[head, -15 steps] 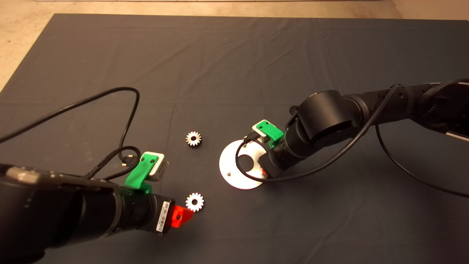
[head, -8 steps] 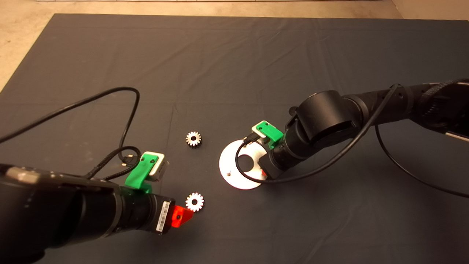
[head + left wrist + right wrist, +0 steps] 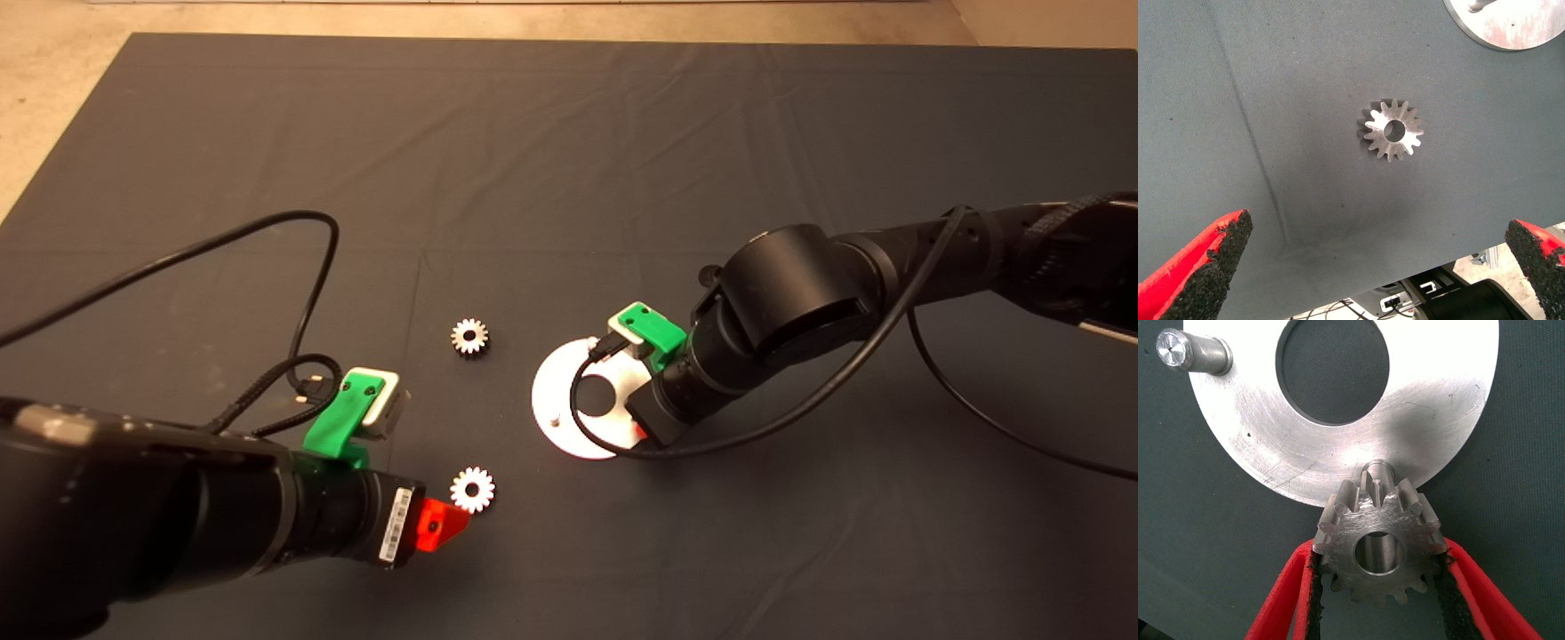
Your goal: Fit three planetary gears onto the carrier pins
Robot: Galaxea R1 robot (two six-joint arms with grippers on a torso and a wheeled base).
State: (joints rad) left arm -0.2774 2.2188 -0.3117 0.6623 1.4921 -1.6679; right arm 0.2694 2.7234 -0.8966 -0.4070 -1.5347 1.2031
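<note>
The round silver-white disc (image 3: 556,391) lies mid-mat with upright carrier pins (image 3: 556,420). My right gripper (image 3: 638,429) hangs over the disc's near-right edge, shut on a planetary gear (image 3: 1378,543). In the right wrist view that gear sits just in front of one pin (image 3: 1376,472) at the disc's (image 3: 1271,453) rim, with its bore not over the pin. A second pin (image 3: 1195,352) stands bare. My left gripper (image 3: 437,524) is open, its fingers (image 3: 1205,260) wide apart, and a gear (image 3: 1391,129) lies on the mat just ahead (image 3: 472,489). Another gear (image 3: 468,336) lies left of the disc.
A black cable (image 3: 302,267) loops over the mat by the left arm. The right arm's cable (image 3: 587,391) hangs round the left edge of the disc's centre hole. Bare floor (image 3: 53,80) shows beyond the mat's far left edge.
My right gripper has barely moved over the disc with the gear in it. The left arm and both loose gears have not moved.
</note>
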